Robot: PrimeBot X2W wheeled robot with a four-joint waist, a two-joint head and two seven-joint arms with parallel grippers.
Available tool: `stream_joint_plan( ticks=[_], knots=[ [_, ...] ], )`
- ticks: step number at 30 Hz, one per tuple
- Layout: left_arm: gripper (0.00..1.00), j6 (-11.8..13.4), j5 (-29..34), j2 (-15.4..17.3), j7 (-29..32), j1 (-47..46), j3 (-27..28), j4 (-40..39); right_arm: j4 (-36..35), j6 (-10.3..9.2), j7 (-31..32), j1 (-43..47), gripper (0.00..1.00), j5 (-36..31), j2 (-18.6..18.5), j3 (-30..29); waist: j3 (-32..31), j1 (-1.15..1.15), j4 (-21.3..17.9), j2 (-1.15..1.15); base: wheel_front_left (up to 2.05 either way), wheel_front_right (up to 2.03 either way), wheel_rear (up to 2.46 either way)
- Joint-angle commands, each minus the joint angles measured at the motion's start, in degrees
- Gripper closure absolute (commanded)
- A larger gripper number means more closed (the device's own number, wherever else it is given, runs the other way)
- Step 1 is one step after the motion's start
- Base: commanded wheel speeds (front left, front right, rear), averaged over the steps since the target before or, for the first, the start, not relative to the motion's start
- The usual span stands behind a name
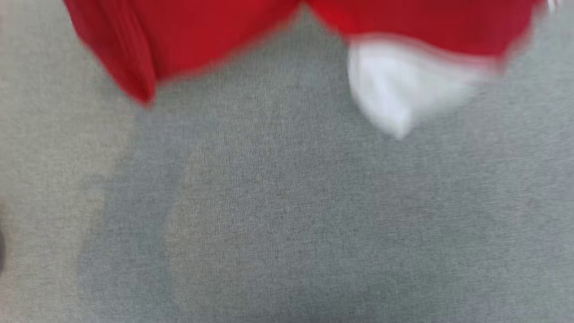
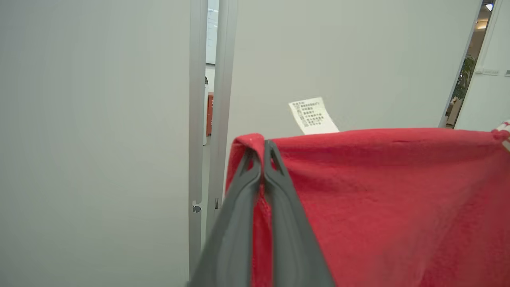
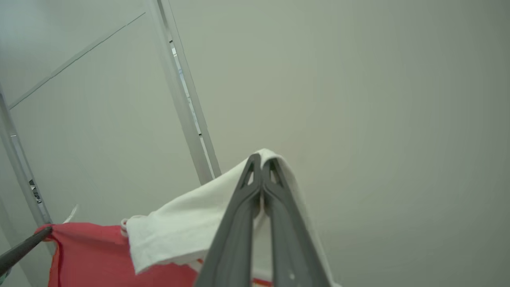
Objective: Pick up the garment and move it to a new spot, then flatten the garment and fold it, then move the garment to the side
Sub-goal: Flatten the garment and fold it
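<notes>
Aloft, the garment (image 2: 398, 199) hangs between left hand (image 2: 263, 144) and right hand (image 3: 261, 158), both clenched on its edge.

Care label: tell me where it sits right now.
In the left wrist view the care label sticks up above the red garment's top edge, right of the left gripper pinching that edge.

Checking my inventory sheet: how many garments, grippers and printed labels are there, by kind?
Red and white fabric garment: 1
Dark two-finger grippers, left gripper and right gripper, both shut on the cloth: 2
White printed label: 1
Total: 4
</notes>
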Motion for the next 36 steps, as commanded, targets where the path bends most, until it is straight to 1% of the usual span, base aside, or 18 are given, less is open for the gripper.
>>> stream_joint_plan(
  ticks=[1,3,4,6,8,10,12,16,17,21,23,25,27,28,31,32,33,36],
  knots=[
    [1.0,-0.8,2.5,-0.6,-4.0,-4.7,0.1,3.3,2.2,0.04,-2.7,-4.1,1.0,-2.6,1.6,0.3,9.7,-0.02,2.6,0.0,0.0,0.0,0.0],
    [1.0,-2.2,5.8,-1.1,-10.0,-9.7,-1.5,9.8,6.5,0.05,-6.7,-8.7,1.0,-5.4,5.5,0.8,10.6,-0.02,2.5,0.0,0.0,0.0,0.0],
    [1.0,-2.6,6.2,-2.1,-12.8,-11.5,-2.0,13.6,8.5,0.04,-8.5,-10.0,1.0,-6.2,7.4,1.1,10.9,-0.02,2.3,0.0,0.0,0.0,0.0],
    [1.0,-3.5,8.1,-2.4,-16.9,-13.3,-4.7,18.4,11.3,0.04,-10.8,-10.1,1.0,-6.9,8.9,2.4,10.9,-0.02,2.0,0.0,0.0,0.0,0.0],
    [1.0,-3.9,7.7,-2.8,-21.3,-13.1,-6.6,22.1,12.8,0.04,-13.0,-7.4,1.0,-6.4,9.5,3.1,10.6,-0.02,1.9,0.0,0.0,0.0,0.0],
    [1.0,-4.1,8.3,-2.5,-25.4,-9.5,-11.2,24.9,13.6,0.04,-15.5,-2.5,1.0,-4.5,10.2,2.6,9.6,-0.02,2.1,0.0,0.0,0.0,0.0],
    [1.0,-4.1,6.3,-2.0,-29.0,-4.5,-15.2,26.6,13.1,0.04,-17.3,4.5,1.0,-2.6,10.4,2.9,8.3,-0.02,2.0,0.0,0.0,0.0,0.0],
    [1.0,-4.1,3.6,-0.4,-35.2,8.6,-23.1,28.9,10.0,0.04,-20.6,22.9,1.0,0.9,9.1,4.4,4.5,-0.02,2.0,0.0,0.0,0.0,0.0],
    [1.0,-4.1,2.6,0.2,-36.4,13.4,-25.3,28.9,8.3,0.05,-21.3,29.0,1.0,2.1,8.7,5.6,3.0,-0.02,1.8,0.0,0.0,0.0,0.0],
    [1.0,-4.1,-0.2,1.7,-39.1,27.1,-28.6,26.7,2.9,0.05,-24.3,46.5,1.0,5.5,6.7,6.8,-2.1,-0.02,1.7,0.0,0.0,0.0,0.0],
    [1.0,-4.0,-1.6,1.8,-39.7,34.1,-28.4,24.7,0.0,0.05,-26.0,54.7,1.0,6.9,6.3,6.4,-4.8,-0.02,1.9,0.0,0.0,0.0,0.0],
    [1.0,-3.2,-1.8,2.0,-39.9,41.0,-28.4,22.0,-2.4,0.04,-27.4,62.8,1.0,8.5,6.4,5.6,-7.4,-0.02,2.1,0.0,0.0,0.0,0.0],
    [1.0,-1.7,-3.8,1.3,-40.1,48.3,-27.3,18.3,-4.8,0.04,-27.6,71.0,1.0,9.3,6.2,5.3,-9.7,-0.02,2.1,0.0,0.0,0.0,0.0],
    [1.0,-1.0,-3.7,1.3,-40.2,51.4,-27.0,16.4,-5.7,0.04,-27.8,74.5,1.0,9.7,6.3,4.9,-10.6,-0.02,2.1,0.0,0.0,0.0,0.0],
    [1.0,2.7,-4.2,0.6,-40.2,62.0,-25.1,8.6,-9.1,0.04,-28.1,85.6,1.0,10.7,6.6,3.6,-12.3,-0.02,2.1,0.0,0.0,0.0,0.0],
    [1.0,3.4,-4.4,0.4,-40.2,64.3,-24.5,6.8,-9.8,0.04,-28.3,87.7,1.0,10.9,6.8,3.3,-12.4,-0.02,2.1,0.0,0.0,0.0,0.0],
    [1.0,5.0,-4.6,-0.1,-40.2,68.8,-23.5,3.3,-11.0,0.04,-28.3,91.6,1.0,11.1,7.1,2.5,-12.7,-0.02,2.0,0.0,0.0,0.0,0.0],
    [1.0,7.5,-4.8,-0.5,-40.2,76.6,-22.7,-3.6,-13.5,0.04,-28.0,97.9,1.0,11.7,7.5,0.9,-12.9,-0.02,2.2,0.0,0.0,0.0,0.0]
  ],
)
